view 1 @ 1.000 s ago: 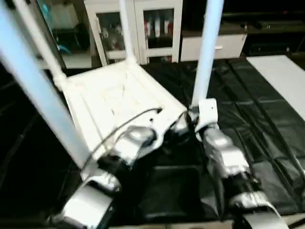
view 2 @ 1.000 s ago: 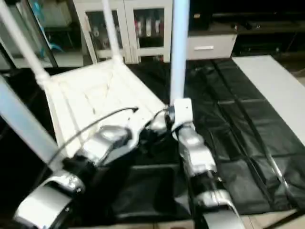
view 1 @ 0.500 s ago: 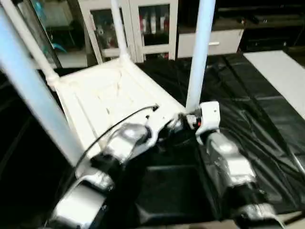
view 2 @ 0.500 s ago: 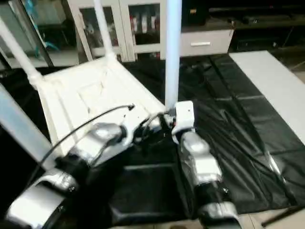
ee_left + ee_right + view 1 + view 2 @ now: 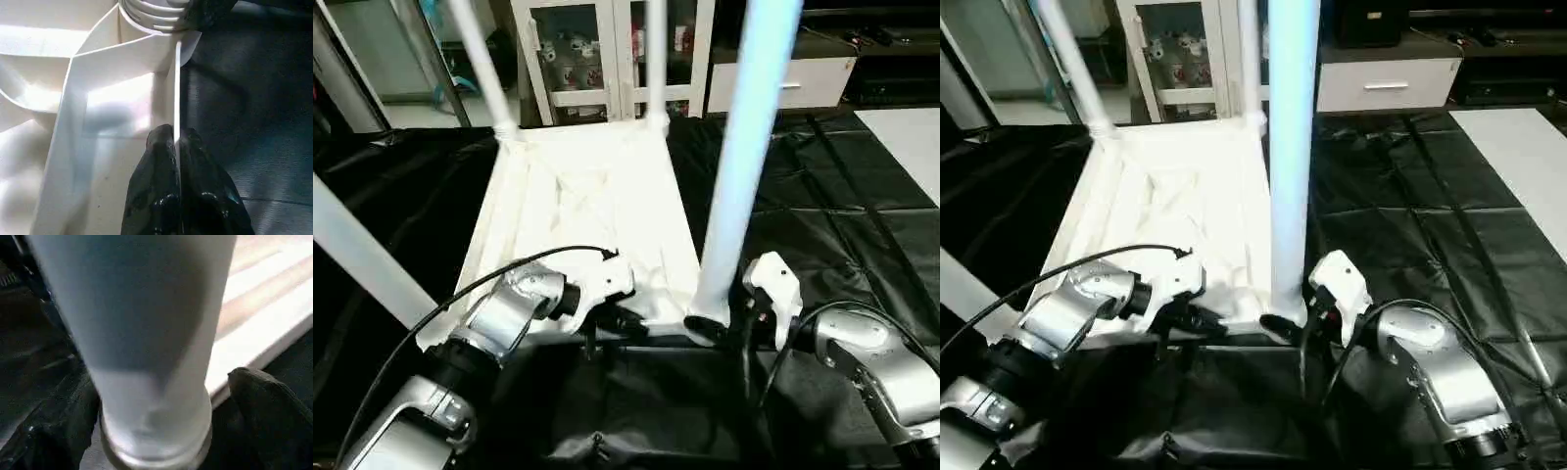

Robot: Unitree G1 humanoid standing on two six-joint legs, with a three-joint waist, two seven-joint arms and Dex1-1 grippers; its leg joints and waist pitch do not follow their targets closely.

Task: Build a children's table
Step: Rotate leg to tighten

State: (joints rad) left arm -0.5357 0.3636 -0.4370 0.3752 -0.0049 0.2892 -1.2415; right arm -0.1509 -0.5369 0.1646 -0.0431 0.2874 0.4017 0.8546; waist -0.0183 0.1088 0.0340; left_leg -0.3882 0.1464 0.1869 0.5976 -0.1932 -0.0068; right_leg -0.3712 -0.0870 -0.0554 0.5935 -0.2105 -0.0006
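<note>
The tabletop lies upside down on the black-covered work surface, all four legs standing in its corner sockets. The left gripper is pinched shut on the thin near rim of the tabletop, one finger on each face. The right gripper straddles the base of the near right leg, its fingers spread wider than the leg and seemingly not pressing it. The step looks like seating this leg: the right gripper should close low by the socket and turn the leg to screw it in while the left steadies the rim. Beyond the right gripper the work surface lies open; the two far legs stand well beyond the left gripper, and the near left leg stands to its left.
</note>
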